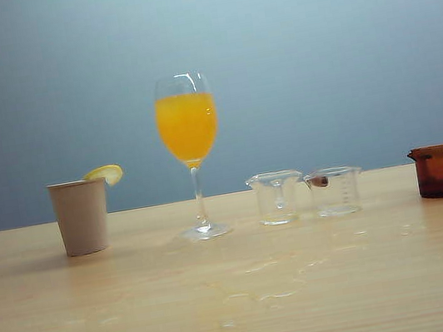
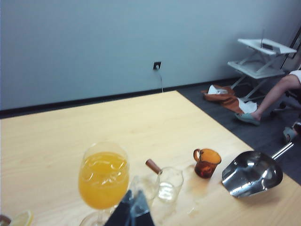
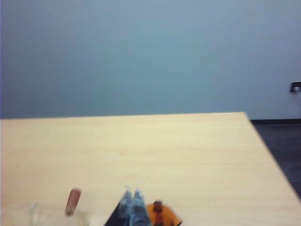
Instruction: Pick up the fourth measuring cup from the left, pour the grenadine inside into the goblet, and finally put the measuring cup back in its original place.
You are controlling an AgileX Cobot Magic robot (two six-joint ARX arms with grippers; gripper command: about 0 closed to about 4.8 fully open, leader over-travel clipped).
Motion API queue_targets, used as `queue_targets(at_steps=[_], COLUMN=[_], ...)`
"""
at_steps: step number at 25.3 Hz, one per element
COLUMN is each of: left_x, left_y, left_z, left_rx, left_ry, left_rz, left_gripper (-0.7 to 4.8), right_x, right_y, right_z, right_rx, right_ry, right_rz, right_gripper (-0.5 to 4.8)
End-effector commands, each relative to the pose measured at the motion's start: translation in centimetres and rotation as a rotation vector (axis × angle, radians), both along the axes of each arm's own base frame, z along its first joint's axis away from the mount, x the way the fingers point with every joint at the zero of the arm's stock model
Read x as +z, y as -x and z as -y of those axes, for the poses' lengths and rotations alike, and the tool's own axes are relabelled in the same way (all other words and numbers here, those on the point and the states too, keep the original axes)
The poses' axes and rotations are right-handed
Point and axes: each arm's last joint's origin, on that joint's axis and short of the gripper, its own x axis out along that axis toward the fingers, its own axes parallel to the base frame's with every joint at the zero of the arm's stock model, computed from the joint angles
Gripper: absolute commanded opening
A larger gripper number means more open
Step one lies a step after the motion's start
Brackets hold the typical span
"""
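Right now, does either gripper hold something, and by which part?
Nothing is held. The left gripper and right gripper are both shut on nothing; the amber measuring cup stands alone on the table.

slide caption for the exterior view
Goblet of orange juice, paper cup, two clear cups, dark red measuring cup on table.

Blue-grey wall (image 1: 310, 34), wood table (image 1: 144, 313).

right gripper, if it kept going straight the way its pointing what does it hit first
Probably nothing on the table. The right gripper, shut, points out over the bare table toward the far wall. The fourth measuring cup sits just beside and below its tips, likely under that line, though depth is unclear.
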Motion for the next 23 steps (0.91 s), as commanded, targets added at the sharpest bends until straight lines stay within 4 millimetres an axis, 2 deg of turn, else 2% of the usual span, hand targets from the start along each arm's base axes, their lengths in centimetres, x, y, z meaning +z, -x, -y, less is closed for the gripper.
queue_targets(at_steps=[1,2,4,10,14,19,20,23], left_x=[0.2,0.2,0.2,0.2,0.2,0.2,0.2,0.2], left_y=[0.1,0.1,0.1,0.1,0.1,0.1,0.1,0.1], left_z=[-0.1,-0.1,-0.1,-0.1,-0.1,-0.1,-0.1,-0.1], left_rx=[0.001,0.001,0.0,0.0,0.0,0.0,0.0,0.0], left_ry=[0.002,0.002,0.002,0.002,0.002,0.002,0.002,0.002], left_rz=[0.01,0.009,0.01,0.01,0.01,0.01,0.01,0.01], left_gripper=[-0.06,-0.06,-0.06,-0.06,-0.06,-0.06,-0.06,-0.06], right_x=[-1.7,-2.9,-4.0,-6.7,-8.3,-11.2,-11.6,-12.7], right_y=[-0.1,-0.2,-0.4,-1.6,-3.3,-5.6,-5.9,-6.7], right_z=[-0.7,-1.0,-1.2,-1.4,-1.6,-1.9,-1.9,-2.1], right_rx=[0.039,0.053,0.062,0.073,0.072,0.099,0.112,0.136], right_ry=[-0.006,-0.005,-0.004,0.001,0.002,0.001,0.0,-0.032], right_rz=[0.036,0.013,-0.005,-0.087,-0.094,-0.109,-0.114,-0.142], right_gripper=[-0.03,-0.03,-0.03,-0.03,-0.03,0.01,0.16,1.26])
